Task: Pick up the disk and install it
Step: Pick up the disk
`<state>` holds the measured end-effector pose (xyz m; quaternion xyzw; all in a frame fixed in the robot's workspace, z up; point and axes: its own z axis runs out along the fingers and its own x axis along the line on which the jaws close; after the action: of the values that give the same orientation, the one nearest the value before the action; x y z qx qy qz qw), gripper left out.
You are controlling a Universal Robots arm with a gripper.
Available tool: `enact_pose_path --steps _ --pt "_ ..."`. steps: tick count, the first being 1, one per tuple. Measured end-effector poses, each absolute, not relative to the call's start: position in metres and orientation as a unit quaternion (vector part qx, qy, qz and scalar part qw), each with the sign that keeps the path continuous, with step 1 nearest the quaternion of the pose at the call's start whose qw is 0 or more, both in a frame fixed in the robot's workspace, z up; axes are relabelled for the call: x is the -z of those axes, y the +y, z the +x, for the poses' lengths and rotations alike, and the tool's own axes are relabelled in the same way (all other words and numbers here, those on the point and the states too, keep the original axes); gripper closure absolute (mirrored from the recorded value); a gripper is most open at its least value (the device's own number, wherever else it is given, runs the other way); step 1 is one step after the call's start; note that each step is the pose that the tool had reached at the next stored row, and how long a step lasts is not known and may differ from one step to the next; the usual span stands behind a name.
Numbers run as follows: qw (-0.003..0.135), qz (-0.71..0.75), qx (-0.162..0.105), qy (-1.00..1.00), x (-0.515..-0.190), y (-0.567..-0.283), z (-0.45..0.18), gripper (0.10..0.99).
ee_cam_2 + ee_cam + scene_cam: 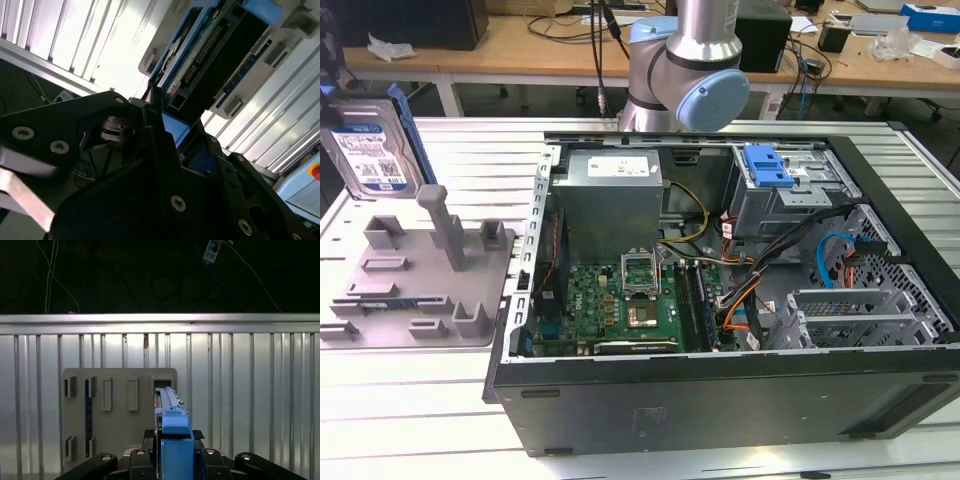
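Tabletop (420,420) of ribbed aluminium, cluttered desks (520,50) beyond; disk (368,150) seemingly in gripper (172,457).

The arm (694,35) stands upright in the exterior view, bending at a blue-capped joint (714,98). In the first wrist view the gripper (173,438) has its black jaws closed against both sides of the disk (168,396), holding it on edge.

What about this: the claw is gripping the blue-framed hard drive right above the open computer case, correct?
No. The claw grips the blue-framed hard drive at the grey fixture plate beside the computer case, on the exterior view's left, not above the case. The exterior view shows it.
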<state>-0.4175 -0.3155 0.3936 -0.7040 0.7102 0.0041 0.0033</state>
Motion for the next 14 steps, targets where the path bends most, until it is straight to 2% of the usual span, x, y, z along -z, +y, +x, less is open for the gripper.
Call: enact_pose_path --steps 14 --pt "0.003 -0.704 -0.004 0.710 -0.450 -0.316 -0.417 0.718"
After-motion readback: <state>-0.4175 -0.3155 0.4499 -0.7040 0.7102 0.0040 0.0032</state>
